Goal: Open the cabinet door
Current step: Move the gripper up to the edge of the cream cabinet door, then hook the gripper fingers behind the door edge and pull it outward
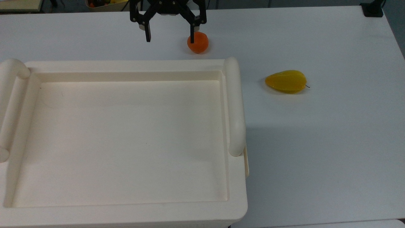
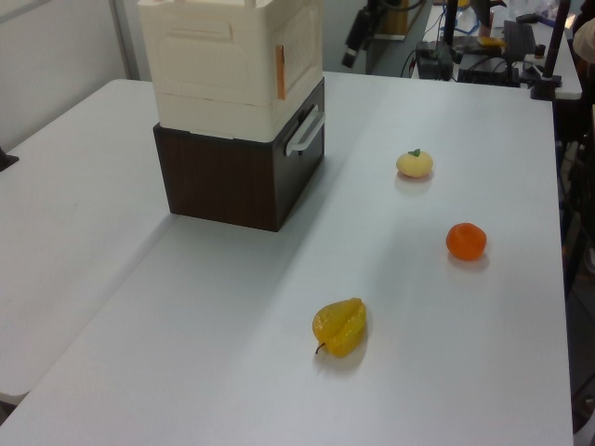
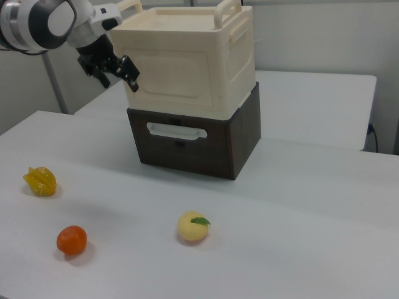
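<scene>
**Hand open near the closed cabinet**

Cabinet [image 3: 187, 59] in cream-white plastic sits on a dark brown base unit [image 3: 199, 140] on the white desk [image 1: 316, 142]. From the top view, its recessed rectangular top spans most of the top view's left, with a thick rounded handle [image 1: 234, 106] along the top view's right edge of that top. The cabinet door [image 3: 171, 78] is the flat cream panel facing the right view's camera; it lies flush with the body, closed. In the left view a thin orange-tan strip [image 2: 280, 72] shows at the cabinet's corner edge.

The hand [image 1: 169, 39] hangs above the desk beyond the cabinet's far edge in the top view, its 2 black fingers [image 1: 147, 34] spread wide apart and holding nothing. One fingertip overlaps the orange fruit [image 1: 197, 42] in the top view. In the right view the hand [image 3: 115, 68] is just beside the door's left edge, on the right view's left; whether it touches is unclear.

3 fruits rest on the desk: the orange one, a yellow ridged fruit [image 1: 286, 81] and a pale yellow fruit with a green leaf [image 3: 192, 227], all well apart.
</scene>
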Robot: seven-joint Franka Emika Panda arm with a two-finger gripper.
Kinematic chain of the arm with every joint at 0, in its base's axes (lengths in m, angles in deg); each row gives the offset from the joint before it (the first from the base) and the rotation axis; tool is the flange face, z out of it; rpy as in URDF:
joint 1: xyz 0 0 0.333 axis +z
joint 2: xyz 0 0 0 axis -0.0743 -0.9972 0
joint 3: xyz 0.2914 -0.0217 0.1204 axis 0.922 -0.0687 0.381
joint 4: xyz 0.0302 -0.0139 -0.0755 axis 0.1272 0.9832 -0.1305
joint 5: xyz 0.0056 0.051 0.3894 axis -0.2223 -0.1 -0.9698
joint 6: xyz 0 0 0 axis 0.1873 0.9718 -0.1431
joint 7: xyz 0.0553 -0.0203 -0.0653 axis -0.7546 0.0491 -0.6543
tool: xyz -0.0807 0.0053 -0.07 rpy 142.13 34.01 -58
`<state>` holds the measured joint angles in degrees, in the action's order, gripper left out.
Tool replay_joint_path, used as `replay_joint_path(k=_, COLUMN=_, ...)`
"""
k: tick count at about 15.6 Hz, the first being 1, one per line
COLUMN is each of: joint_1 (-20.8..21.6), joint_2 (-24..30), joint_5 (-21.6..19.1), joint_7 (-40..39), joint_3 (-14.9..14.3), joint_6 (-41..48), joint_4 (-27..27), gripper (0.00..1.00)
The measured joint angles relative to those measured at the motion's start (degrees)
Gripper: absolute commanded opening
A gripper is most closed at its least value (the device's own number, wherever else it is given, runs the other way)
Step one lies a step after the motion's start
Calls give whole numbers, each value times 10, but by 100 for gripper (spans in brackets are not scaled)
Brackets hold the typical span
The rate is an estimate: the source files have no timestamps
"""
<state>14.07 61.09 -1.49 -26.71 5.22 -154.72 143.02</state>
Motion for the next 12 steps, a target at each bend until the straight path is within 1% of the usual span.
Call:
replay_joint_path(k=4, joint_1=10, joint_2=-40, joint_5=0, joint_7=5, joint_3=0, joint_6=-76, joint_4=-27, gripper=100)
replay_joint_path(k=5, joint_1=13, joint_2=-49, joint_5=0, joint_7=5, joint_3=0, joint_6=-98, joint_4=-32, gripper=98)
replay_joint_path(k=6, joint_1=15, joint_2=-56, joint_5=0, joint_7=5, joint_3=0, joint_6=-122, joint_4=-35, gripper=94)
replay_joint_path(k=8, joint_1=19, joint_2=-68, joint_5=3, joint_7=5, joint_3=0, joint_6=-164, joint_4=-37, gripper=89)
replay_joint_path(k=12, joint_1=31, joint_2=-83, joint_5=36, joint_7=5, joint_3=1, joint_6=-192, joint_4=-37, gripper=71)
